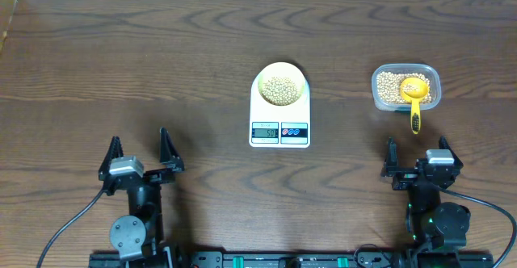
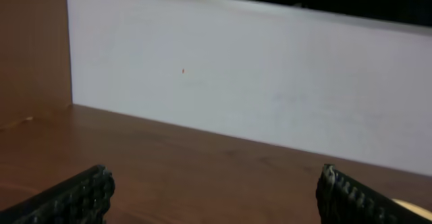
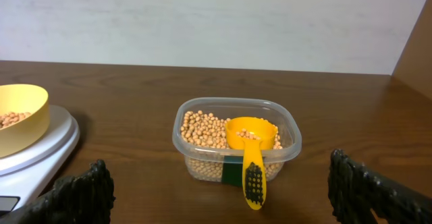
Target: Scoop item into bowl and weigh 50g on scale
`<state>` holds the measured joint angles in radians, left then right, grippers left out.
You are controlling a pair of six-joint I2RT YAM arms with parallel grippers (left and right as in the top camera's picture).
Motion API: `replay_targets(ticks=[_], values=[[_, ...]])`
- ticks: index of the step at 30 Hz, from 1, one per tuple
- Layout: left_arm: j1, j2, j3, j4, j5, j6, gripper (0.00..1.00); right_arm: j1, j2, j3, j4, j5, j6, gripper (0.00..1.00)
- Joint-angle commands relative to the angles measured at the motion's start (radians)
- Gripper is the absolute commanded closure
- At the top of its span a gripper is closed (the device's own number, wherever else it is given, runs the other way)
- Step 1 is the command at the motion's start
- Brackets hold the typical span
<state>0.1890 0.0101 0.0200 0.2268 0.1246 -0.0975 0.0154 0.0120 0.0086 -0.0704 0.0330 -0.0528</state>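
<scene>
Nearest: left gripper (image 1: 139,139) at 7 o'clock of the table (image 1: 161,58), fingers spread wide, holding nothing. The right gripper (image 1: 417,144) at 5 o'clock was likewise spread and empty. At centre stood the scale (image 1: 279,119); the bowl (image 1: 262,76) sat on its 12 o'clock half, containing beans (image 1: 280,90). At 3 o'clock of the scale was a clear tub (image 1: 435,76) with more beans and a yellow scoop (image 1: 414,98), handle over the 6 o'clock rim.

The left arm (image 1: 136,211) and the right arm (image 1: 436,213) sit folded well above the table, well apart. The left gripper (image 1: 140,145) and the right gripper (image 1: 417,148) point forward, jaws spread wide, each holding nothing.
</scene>
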Motion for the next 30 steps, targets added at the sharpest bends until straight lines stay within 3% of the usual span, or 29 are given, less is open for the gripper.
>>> replay_targets(ticks=[1, 6, 13, 16, 22, 27, 30], values=[[0.004, -0.008, -0.016, 0.018, -0.009, -0.027, 0.02, 0.005, -0.006, -0.003, -0.002, -0.002, -0.008, 0.01], [-0.018, -0.008, -0.016, -0.048, -0.008, -0.099, 0.02, 0.005, -0.006, -0.003, -0.002, -0.002, -0.008, 0.01], [-0.078, -0.008, -0.016, -0.229, -0.008, -0.088, 0.02, 0.005, -0.006, -0.003, -0.002, -0.002, -0.008, 0.01], [-0.096, -0.008, -0.016, -0.282, -0.008, -0.030, 0.02, 0.005, -0.006, -0.003, -0.002, -0.002, -0.008, 0.01], [-0.102, -0.008, -0.016, -0.291, -0.014, 0.100, 0.02, 0.005, -0.006, -0.003, -0.002, -0.002, -0.008, 0.01], [-0.102, -0.008, -0.016, -0.291, -0.018, 0.096, 0.02, 0.005, -0.006, -0.003, -0.002, -0.002, -0.008, 0.01], [-0.101, -0.008, -0.016, -0.293, -0.035, 0.020, 0.02, 0.005, -0.006, -0.003, -0.002, -0.002, -0.008, 0.01]])
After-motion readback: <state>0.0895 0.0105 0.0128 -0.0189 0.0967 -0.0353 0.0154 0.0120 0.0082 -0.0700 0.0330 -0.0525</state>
